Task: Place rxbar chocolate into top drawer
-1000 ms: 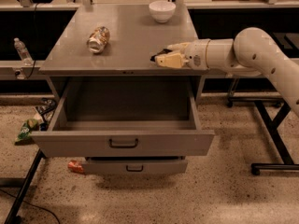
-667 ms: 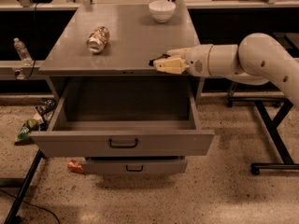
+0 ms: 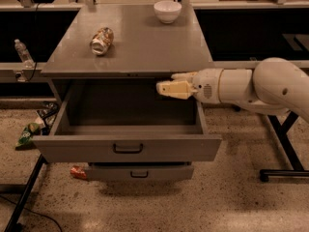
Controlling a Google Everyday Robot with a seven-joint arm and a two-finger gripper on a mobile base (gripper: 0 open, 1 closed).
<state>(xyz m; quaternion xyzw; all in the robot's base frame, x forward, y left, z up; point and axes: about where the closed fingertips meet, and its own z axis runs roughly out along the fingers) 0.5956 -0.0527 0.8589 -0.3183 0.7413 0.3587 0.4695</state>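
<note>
My gripper (image 3: 166,89) hangs just in front of the table's front edge, over the right part of the open top drawer (image 3: 87,149). The drawer is a wide grey one with a dark bar handle, pulled far out. The pale fingers (image 3: 176,88) are pressed together and point left. The rxbar chocolate does not show apart from them; its black wrapper is lost against the dark inside of the drawer. No bar lies on the table top or on the visible drawer floor.
A crushed orange-and-silver can (image 3: 101,40) and a white bowl (image 3: 167,11) lie on the grey table (image 3: 154,47). A smaller drawer (image 3: 140,172) is slightly open below. A plastic bottle (image 3: 23,53) stands at left, and litter (image 3: 28,134) lies on the floor.
The gripper has moved from the table's right front edge outward, to in front of the table and over the open drawer. A dark sliver showed at its tips earlier.
</note>
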